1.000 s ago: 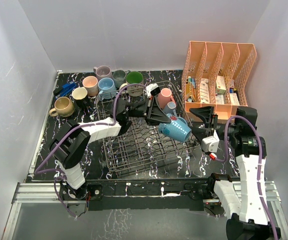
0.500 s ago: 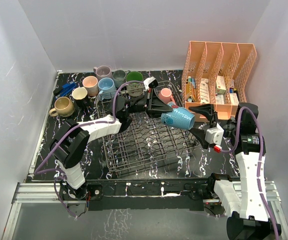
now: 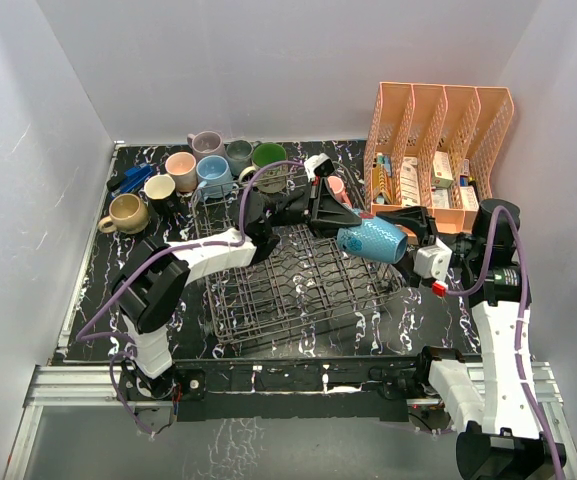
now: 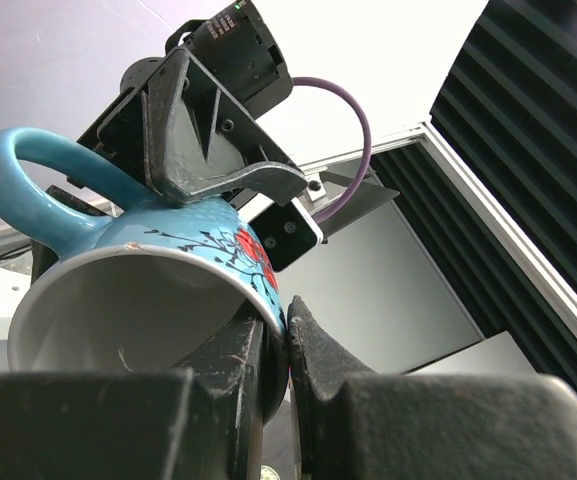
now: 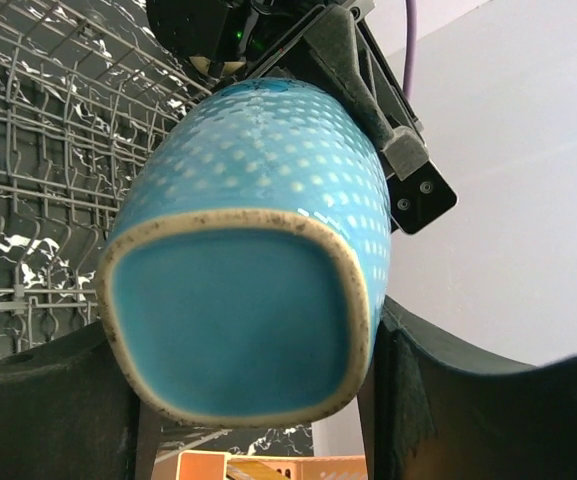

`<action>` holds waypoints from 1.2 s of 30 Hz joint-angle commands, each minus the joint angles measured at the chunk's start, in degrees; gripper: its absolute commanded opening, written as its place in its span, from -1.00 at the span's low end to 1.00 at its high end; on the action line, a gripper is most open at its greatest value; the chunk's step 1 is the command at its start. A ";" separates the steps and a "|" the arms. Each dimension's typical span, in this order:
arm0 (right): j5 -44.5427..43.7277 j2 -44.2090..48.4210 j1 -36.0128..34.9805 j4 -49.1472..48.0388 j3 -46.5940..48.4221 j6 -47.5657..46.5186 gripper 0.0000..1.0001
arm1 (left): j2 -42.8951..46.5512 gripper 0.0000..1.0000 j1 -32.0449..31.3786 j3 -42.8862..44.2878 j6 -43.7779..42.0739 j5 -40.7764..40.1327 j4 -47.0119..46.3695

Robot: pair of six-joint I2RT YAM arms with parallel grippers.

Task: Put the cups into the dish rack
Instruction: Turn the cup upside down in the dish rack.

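1. Far left: a group of mugs (image 3: 181, 168) stands on the table (image 3: 93, 290) off the far-left corner of the dish rack (image 3: 268, 290), outside it. Among them are a tan mug (image 3: 126, 213), a light blue mug (image 3: 213, 173) and a green mug (image 3: 268, 157). We count about seven, all yet to be loaded.
2. Rack: the tines are mostly bare. Only a pink mug (image 3: 332, 187) sits inside, near the far-right corner.
3. The left gripper (image 3: 338, 225) is clenched on the rim of the teal mug (image 3: 371, 240), one finger inside and one outside. The mug hangs on its side above the rack's right edge and touches no tine.
4. The right gripper (image 3: 403, 235) has its jaws straddling the mug's base. We cannot tell whether they bear on it.
5. Judgement: this looks like a handover. One mug is loaded and one is in the air, so the task is at an early stage.
6. Far right: the orange file organizer (image 3: 438, 110) shows no mug.
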State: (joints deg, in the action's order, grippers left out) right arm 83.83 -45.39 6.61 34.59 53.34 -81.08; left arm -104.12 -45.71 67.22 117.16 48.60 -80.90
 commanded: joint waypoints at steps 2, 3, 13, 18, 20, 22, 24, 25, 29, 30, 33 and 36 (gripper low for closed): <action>0.28 0.99 -0.55 -2.95 -1.06 1.07 0.05 | 1.11 -1.00 -0.77 3.60 7.11 -1.71 -21.93; 0.20 1.26 -0.55 -2.90 -1.23 1.02 -0.02 | 1.11 -1.00 -0.71 3.62 7.19 -1.66 -21.93; 0.98 3.35 -0.55 0.30 -1.35 0.83 -0.70 | 0.54 -1.00 -0.78 3.22 7.71 -1.56 -22.02; 1.36 3.75 -0.61 2.63 -0.58 0.84 -0.84 | 0.27 -1.00 -0.78 2.38 7.67 -2.00 -22.02; 0.80 4.02 -0.61 3.39 -0.56 1.16 -0.84 | 0.45 -0.80 -0.75 1.65 7.41 -2.34 -22.02; -0.20 4.16 -0.55 3.67 -0.61 2.09 -0.84 | 0.62 -0.64 -0.67 1.04 7.08 -2.77 -22.02; -1.01 4.40 -0.57 4.30 -0.46 2.62 -0.84 | 0.83 -0.48 -0.67 0.24 6.71 -3.06 -22.02; -1.34 4.65 -0.59 4.27 -0.56 3.17 -0.84 | 0.93 -0.37 -0.57 -0.12 6.49 -3.18 -22.02; -2.03 5.23 -0.56 1.66 -0.59 9.40 -0.84 | 1.47 -0.10 -0.15 -1.68 5.77 -3.51 -22.04; -2.09 5.29 -0.57 0.45 -0.70 11.44 -0.84 | 1.55 -0.06 -0.02 -2.15 5.60 -3.70 -22.02; -2.24 5.39 -0.55 -2.47 -1.25 16.89 -0.84 | 2.39 0.02 0.63 -3.80 4.89 -3.94 -22.02; -2.92 5.31 -0.55 -2.85 -1.34 19.94 -0.84 | 4.41 0.07 2.93 -7.22 3.49 -4.45 -22.02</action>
State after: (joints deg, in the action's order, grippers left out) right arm 79.83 -40.84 6.37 36.80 51.53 -68.77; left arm -104.07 -45.34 63.18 118.34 45.80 -82.00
